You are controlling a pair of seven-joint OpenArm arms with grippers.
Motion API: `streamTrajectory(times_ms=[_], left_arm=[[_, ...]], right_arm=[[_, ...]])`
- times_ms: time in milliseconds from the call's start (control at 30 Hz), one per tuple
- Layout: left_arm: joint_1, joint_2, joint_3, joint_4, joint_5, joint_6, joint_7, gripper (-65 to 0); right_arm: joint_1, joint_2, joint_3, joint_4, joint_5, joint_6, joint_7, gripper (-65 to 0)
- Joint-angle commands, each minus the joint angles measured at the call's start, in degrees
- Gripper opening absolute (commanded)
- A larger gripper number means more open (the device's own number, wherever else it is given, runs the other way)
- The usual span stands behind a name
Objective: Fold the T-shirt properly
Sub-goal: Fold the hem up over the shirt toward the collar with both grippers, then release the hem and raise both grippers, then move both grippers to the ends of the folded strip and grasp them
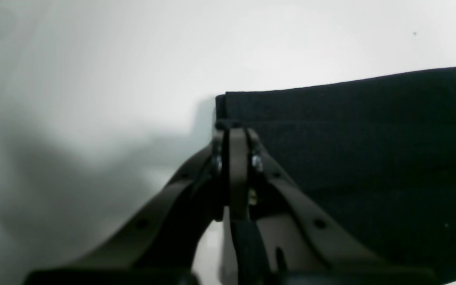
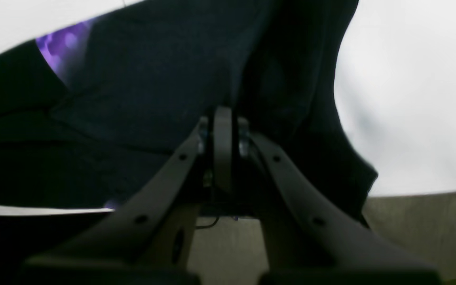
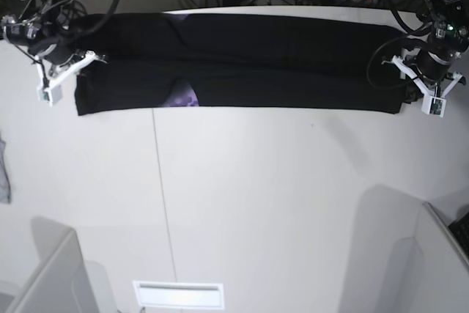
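The table was white and took up most of the base view; all places below are given relative to it.

The T-shirt lay across the table's far part as a long, narrow black band, already doubled lengthwise, running almost from one side edge to the other. A small purple patch of print showed at a gap in its near edge, toward the right arm's end. In the right wrist view that end hung partly over the table's edge, with floor visible below.

The right gripper sat at one end of the band, its fingers drawn close together with black cloth bunched around the tips. I judged it to be pinching the fabric, though the contact itself was dark. The left gripper was at the opposite end, fingers nearly closed on the corner hem, a strip of cloth running back between them.

Handling, as judged: light, soft, limp knit with no stiffness. It would sag between two holds and drag on the tabletop rather than slide cleanly. Layers could shear apart if only the top one were pinched. Best holds looked to be the end corners, through all layers at the hem, keeping the band taut between both arms.
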Motion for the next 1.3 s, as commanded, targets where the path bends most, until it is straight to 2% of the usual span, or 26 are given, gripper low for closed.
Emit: streamTrajectory(times_ms=[0,100,133,233,300,367,433,533,600,667,733,767,900,967,1167,1267], left_arm=[[-0.15,-1.01,-0.44,0.74,-0.14,0.41,-1.03,-65.0],[-0.15,-1.01,-0.53,0.74,-0.14,0.41,-1.03,-65.0],[-0.15,-1.01,-0.53,0.74,-0.14,0.50,-1.03,-58.6],[-0.15,-1.01,-0.53,0.74,-0.23,0.50,-1.03,-40.3],[-0.15,-0.93,-1.15,0.83,-0.23,0.50,-1.03,-30.6],[-0.15,-0.57,-3.26,1.10,-0.41,0.32,-1.03,-23.5],[-0.41,0.66,-4.84,1.10,-0.67,0.24,-1.03,-21.2],[-0.68,2.50,-5.89,1.10,-0.67,0.15,-1.12,-24.8],[-0.68,3.91,-5.81,1.10,-0.67,0.15,-1.12,-31.6],[-0.59,5.93,-5.72,1.10,-0.67,0.15,-1.29,-44.6],[-0.68,7.78,-5.72,0.74,-0.50,0.15,-1.38,-61.7],[-0.77,8.48,-5.54,0.66,-0.32,0.15,-1.38,-65.0],[-1.82,11.38,-5.45,-0.22,-0.23,0.41,-1.56,-65.0],[-2.44,12.35,-5.45,-1.19,0.30,0.50,-1.56,-65.0],[-6.57,14.99,-5.37,-10.86,8.38,0.41,-1.91,-65.0],[-7.97,15.51,-4.93,-16.84,12.08,0.50,-6.74,-65.0]], right_arm=[[0.43,0.77,0.28,0.84,0.68,-0.13,0.86,-65.0],[0.34,0.77,0.37,0.84,0.68,-0.13,0.86,-65.0],[-0.01,0.77,0.37,0.84,0.59,-0.13,0.95,-63.0],[-0.54,1.03,0.37,0.84,0.59,-0.13,2.36,-41.7],[-1.77,1.21,0.37,0.84,0.50,-0.13,4.82,-33.0],[-3.18,1.30,0.28,0.84,0.50,-0.13,8.34,-32.7],[-4.58,2.27,-0.33,0.84,0.41,-0.13,11.85,-35.3],[-5.82,3.58,-2.97,0.84,0.41,-0.13,16.51,-43.2],[-6.61,4.46,-5.43,0.75,0.41,-0.13,19.41,-52.8],[-6.96,4.73,-7.80,0.40,0.41,-0.13,21.52,-65.0],[-6.69,4.82,-8.95,-1.18,0.41,-0.13,22.05,-65.0],[-6.52,4.73,-9.47,-2.32,0.41,-0.13,22.14,-65.0],[-4.94,4.73,-9.74,-8.13,0.24,-0.13,22.49,-65.0],[-3.97,4.64,-9.74,-10.24,-2.05,-0.13,22.58,-65.0],[-0.54,3.14,-9.65,-15.69,-10.49,0.22,23.02,-65.0],[0.43,2.79,-9.74,-18.50,-11.89,0.22,25.13,-65.0]])
